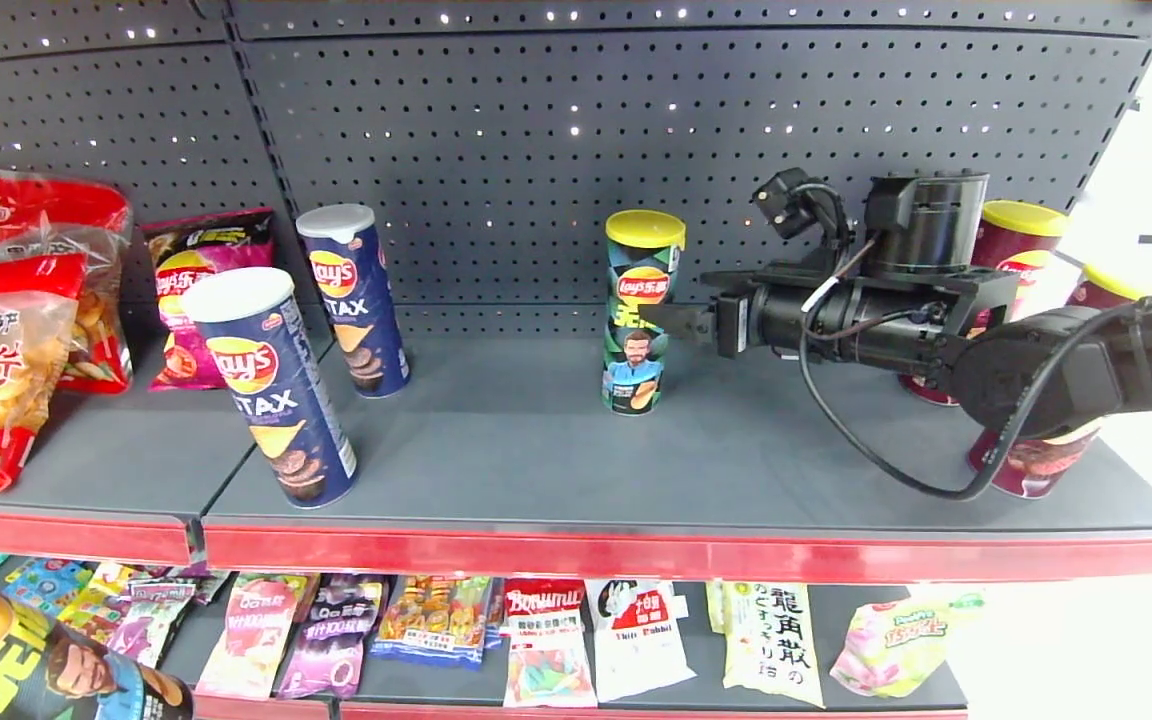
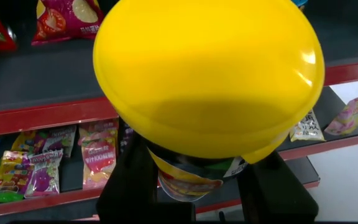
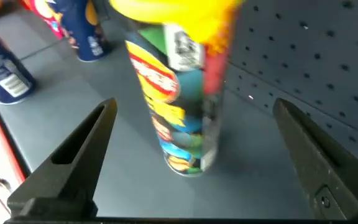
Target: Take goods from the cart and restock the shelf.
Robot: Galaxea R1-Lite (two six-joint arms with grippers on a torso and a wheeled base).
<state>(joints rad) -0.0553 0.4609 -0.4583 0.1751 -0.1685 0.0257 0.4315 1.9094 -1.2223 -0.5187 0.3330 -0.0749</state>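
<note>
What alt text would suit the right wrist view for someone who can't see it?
An open gripper flanks a yellow-lidded can standing upright on a grey shelf, not touching it. Two blue cans stand farther along; a pegboard backs the shelf.

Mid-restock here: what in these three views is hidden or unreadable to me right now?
- Head view: the red cans are mostly hidden behind the right arm.
- Head view: the held can is cut off by the bottom-left corner.
- Left wrist view: its yellow lid covers most of its body at the left gripper.
- Right wrist view: the standing can, inside the open right gripper, is blurred, its lid cut off by the edge.
</note>
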